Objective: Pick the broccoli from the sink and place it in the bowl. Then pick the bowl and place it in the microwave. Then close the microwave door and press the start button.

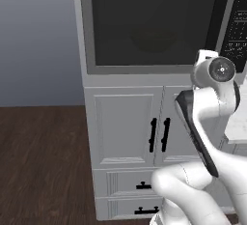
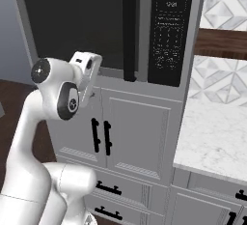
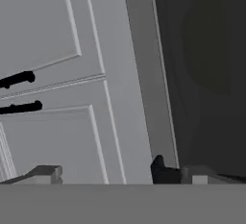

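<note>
Gripper (image 3: 105,172), fingers spread and empty, sits close against the shut microwave door (image 3: 202,74), seemingly having pushed it, so the start button comes next.

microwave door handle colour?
Black, on the microwave door handle; clearest in the right base view.

Grey-framed, dark-glassed microwave door (image 2: 79,23) (black handle (image 2: 129,31)), grey cabinet doors (image 2: 116,132)

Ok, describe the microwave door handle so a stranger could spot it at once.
Find the microwave built in above the grey cabinets. On its door, beside the button panel, runs the handle: one long black vertical bar, far bigger than the cabinets' short black pulls.
</note>
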